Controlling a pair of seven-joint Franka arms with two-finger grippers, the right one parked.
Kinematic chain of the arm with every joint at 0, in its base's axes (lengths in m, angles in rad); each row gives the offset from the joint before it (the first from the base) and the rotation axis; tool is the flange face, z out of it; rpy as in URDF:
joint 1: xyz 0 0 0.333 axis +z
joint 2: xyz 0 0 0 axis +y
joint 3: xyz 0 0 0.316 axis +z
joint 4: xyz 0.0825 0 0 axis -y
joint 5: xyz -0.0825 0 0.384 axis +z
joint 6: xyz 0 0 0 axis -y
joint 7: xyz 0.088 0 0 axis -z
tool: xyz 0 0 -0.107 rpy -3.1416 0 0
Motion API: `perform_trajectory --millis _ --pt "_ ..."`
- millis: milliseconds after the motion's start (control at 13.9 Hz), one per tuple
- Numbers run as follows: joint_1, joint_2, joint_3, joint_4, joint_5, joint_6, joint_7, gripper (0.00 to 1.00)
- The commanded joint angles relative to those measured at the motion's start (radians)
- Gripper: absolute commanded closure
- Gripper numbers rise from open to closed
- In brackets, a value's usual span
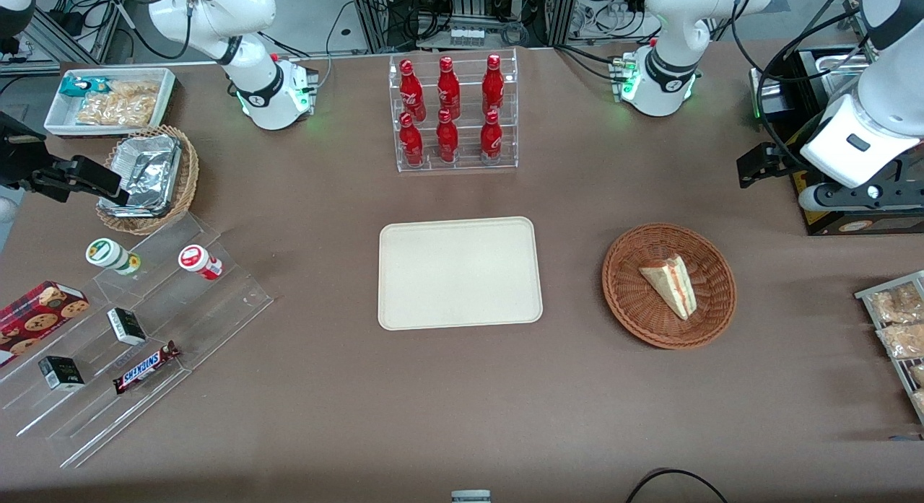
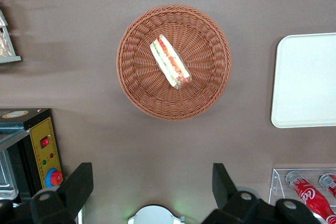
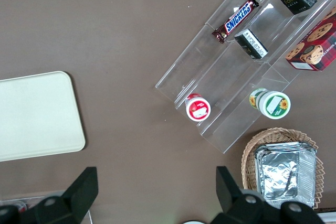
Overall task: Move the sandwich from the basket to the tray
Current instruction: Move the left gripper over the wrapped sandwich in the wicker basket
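Note:
The sandwich (image 1: 671,283) (image 2: 170,62), a pale bread wedge with red and green filling, lies in the round reddish-brown basket (image 1: 628,301) (image 2: 136,77). The cream tray (image 1: 459,272) (image 2: 307,80) (image 3: 37,114) sits flat at the table's middle, beside the basket toward the parked arm's end. My left gripper (image 1: 754,167) (image 2: 151,182) hangs high above the table, farther from the front camera than the basket and toward the working arm's end. Its fingers (image 2: 79,182) are spread wide apart, open, with nothing between them.
An acrylic rack of red bottles (image 1: 453,113) (image 2: 310,192) stands farther from the front camera than the tray. A black box with a yellow panel (image 1: 852,214) (image 2: 39,150) sits under my arm. Snack packets (image 1: 899,322) lie at the working arm's end. A stepped acrylic shelf (image 1: 123,322), tan basket (image 1: 148,178) and white bin (image 1: 108,99) occupy the parked arm's end.

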State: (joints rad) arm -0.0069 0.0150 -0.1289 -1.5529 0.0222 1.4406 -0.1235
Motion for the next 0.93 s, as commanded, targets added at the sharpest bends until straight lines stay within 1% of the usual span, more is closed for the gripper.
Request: perform_trajectory --millis 0,359,647,863 --pt "-0.008 0.007 0.002 0.004 0.012 0.006 -0.016 0.0" --pt "-0.01 0.02 0.002 -0.07 0.015 0.038 -0.008 0.0" --pt "-0.012 0.011 0.0 -0.219 0.016 0.148 -0.008 0.0" --pt "-0.013 0.017 0.0 -0.332 0.018 0.282 -0.007 0.0"
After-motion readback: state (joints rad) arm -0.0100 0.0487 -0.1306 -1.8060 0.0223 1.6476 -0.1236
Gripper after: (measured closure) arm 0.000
